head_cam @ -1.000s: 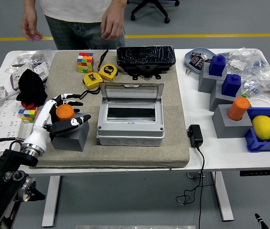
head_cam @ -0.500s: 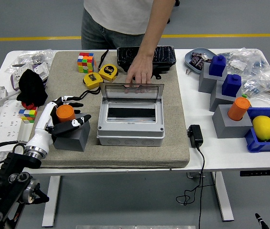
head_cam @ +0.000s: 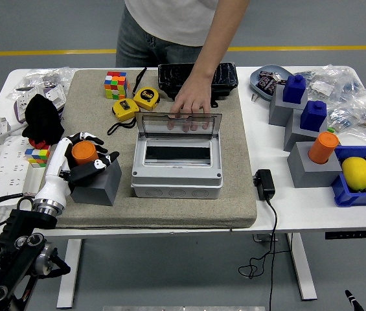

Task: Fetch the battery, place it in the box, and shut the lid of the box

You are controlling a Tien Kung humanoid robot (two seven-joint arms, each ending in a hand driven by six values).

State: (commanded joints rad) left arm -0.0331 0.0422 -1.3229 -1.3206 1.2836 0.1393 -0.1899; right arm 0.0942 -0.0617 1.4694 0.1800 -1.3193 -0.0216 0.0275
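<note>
Left robot hand point(head_cam: 82, 162) curled around orange battery point(head_cam: 83, 151) atop grey block point(head_cam: 96, 184), ready to lift | person's hand point(head_cam: 190, 109) steadies open lid point(head_cam: 181, 122) of grey box point(head_cam: 177, 165) on bench point(head_cam: 280, 207)

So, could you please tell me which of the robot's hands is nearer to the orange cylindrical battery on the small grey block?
Left. The left hand has its fingers around the orange cylindrical battery on the grey block; the right hand is out of view.

A lab or workshop: white bench point(head_cam: 312, 210), yellow floor line point(head_cam: 312, 48), parts bags point(head_cam: 354, 113), power strip point(head_cam: 1, 170).
</note>
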